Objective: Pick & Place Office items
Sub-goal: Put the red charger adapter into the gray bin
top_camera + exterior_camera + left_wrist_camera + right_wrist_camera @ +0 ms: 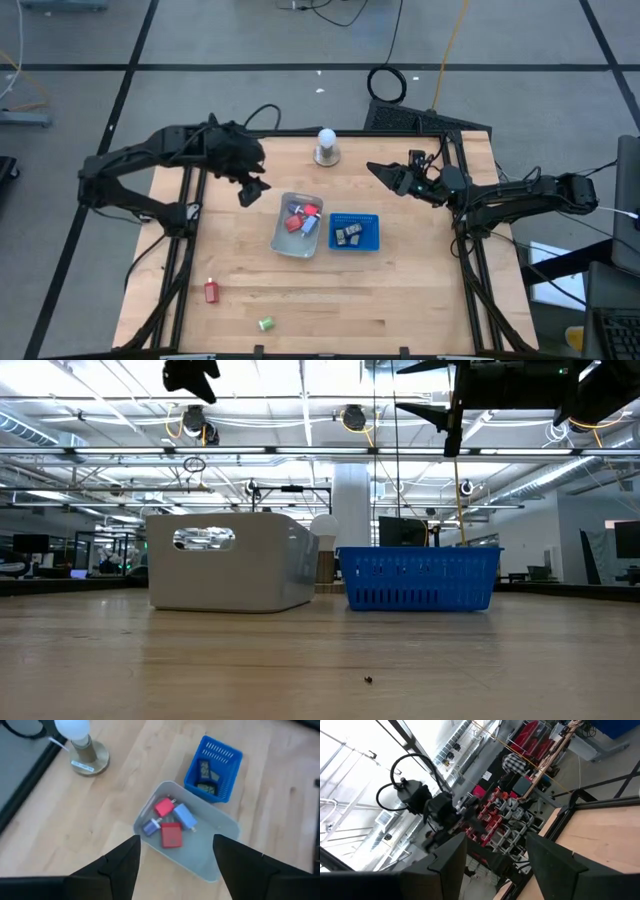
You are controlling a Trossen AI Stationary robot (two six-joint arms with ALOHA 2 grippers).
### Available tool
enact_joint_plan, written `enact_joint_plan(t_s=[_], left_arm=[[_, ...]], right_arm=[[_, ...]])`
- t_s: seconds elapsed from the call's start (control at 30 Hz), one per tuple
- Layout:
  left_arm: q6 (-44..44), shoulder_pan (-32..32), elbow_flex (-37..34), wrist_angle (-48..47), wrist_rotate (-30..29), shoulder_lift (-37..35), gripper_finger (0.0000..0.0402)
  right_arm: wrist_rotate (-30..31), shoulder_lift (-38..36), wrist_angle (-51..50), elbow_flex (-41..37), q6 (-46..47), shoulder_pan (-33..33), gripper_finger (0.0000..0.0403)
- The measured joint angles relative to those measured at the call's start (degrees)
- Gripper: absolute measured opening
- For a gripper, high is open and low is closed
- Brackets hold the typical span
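Two small items still lie loose on my wooden desk [400,290]: a little red block-shaped piece [211,291] near the left front edge and a tiny green roll-like piece [266,323] just in front of it, well apart from the bins. In the clear grey plastic tray [220,865] at the middle of the desk I count four pieces huddled together: a red plug-like cube [164,807], a flat red square block [171,835], a light blue block [185,816] and a small purple-blue one [151,827]. Just off the tray's right side sits the blue slotted plastic basket [355,246], with a few dark items [347,234] inside it; I cannot tell exactly what they are.

My left gripper [252,189] hangs in the air beside the tray's left rear corner, its fingers [120,870] spread apart and holding nothing. My right gripper [380,170] is raised over the right rear part of the desk, fingers [445,857] apart and empty as well. The white ball on a round wooden base [326,146] stands at the back edge between the two arms.
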Motion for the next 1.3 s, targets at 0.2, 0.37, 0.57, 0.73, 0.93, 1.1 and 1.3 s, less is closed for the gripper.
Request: enact_joint_plan(t_s=[0.2, 0.37, 0.57, 0.73, 0.93, 1.1, 1.3], left_arm=[[-10.3, -3.4, 0.0, -0.6, -0.9, -2.8, 0.0264], [-16.2, -8.5, 0.1, -1.1, -6.7, -7.1, 0.0254], [-20.4, -13.8, -0.1, 2.8, -11.7, -11.5, 0.0231], [-22.7, -17.1, 0.0, 5.7, -16.2, -13.4, 0.0219], [-26.1, -20.7, 0.0, 5.2, -19.0, -13.9, 0.0227], [-27.0, -23.2, -0.1, 5.1, -21.4, -13.6, 0.0232], [-26.8, -24.7, -0.1, 5.2, -23.6, -13.5, 0.0231]], right_arm=[[0.0, 0.0, 0.2, 0.0, 0.0, 0.0, 0.0196], [-7.7, -0.7, 0.2, 0.0, -5.6, -0.9, 0.0196], [-24.3, -5.5, -7.3, 0.0, -26.9, -4.1, 0.0196], [-27.1, -12.3, -24.7, 0.0, -33.2, -7.3, 0.0196], [-25.1, -25.8, -42.4, -1.6, -40.0, -9.6, 0.0196], [-19.5, -36.2, -40.0, -10.2, -39.6, -10.0, 0.0196], [-17.8, -41.3, -29.1, -21.1, -36.1, -10.0, 0.0196]])
